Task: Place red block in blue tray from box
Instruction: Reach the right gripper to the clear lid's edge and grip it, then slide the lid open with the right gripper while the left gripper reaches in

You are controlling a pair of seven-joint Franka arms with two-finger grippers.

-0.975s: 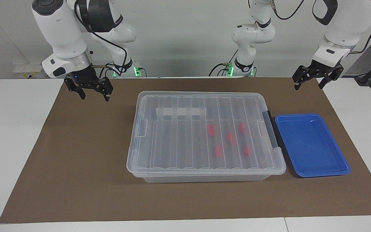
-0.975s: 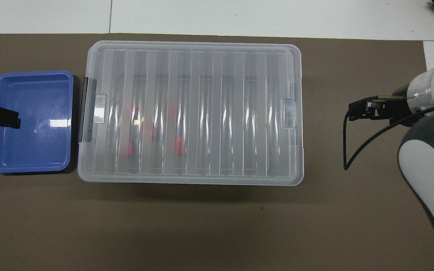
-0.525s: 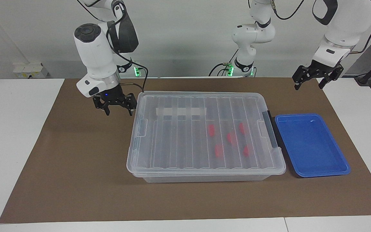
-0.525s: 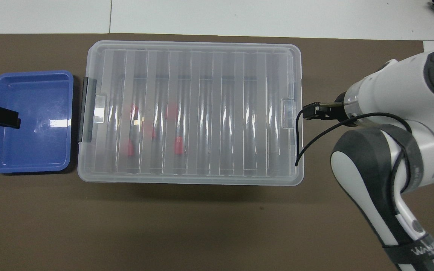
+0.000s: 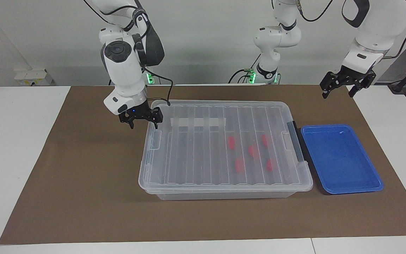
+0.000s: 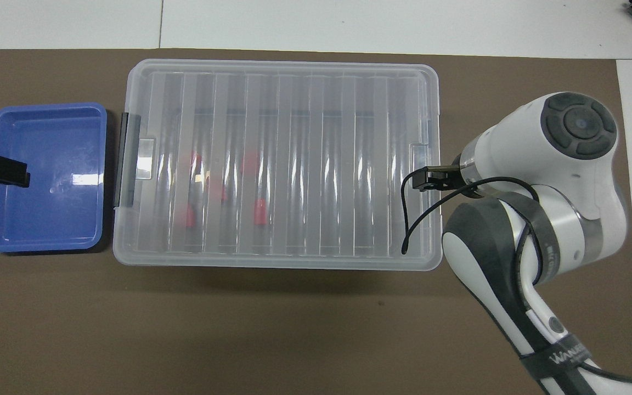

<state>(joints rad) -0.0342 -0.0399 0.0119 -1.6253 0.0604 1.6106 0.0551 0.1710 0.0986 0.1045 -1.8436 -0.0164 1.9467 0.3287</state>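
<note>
On the table [image 5: 83, 176], covered by a brown mat, the box [image 5: 224, 148] is seen closed under its ribbed lid, with red blocks [image 5: 239, 164] visible inside toward the left arm's end. The blue tray [image 5: 340, 158] is set just beside the box at that end. The right gripper [image 5: 143, 124] is held over the box's other end, fingers spread and holding nothing. The left gripper [image 5: 340, 91] waits raised near the tray, fingers released.
</note>
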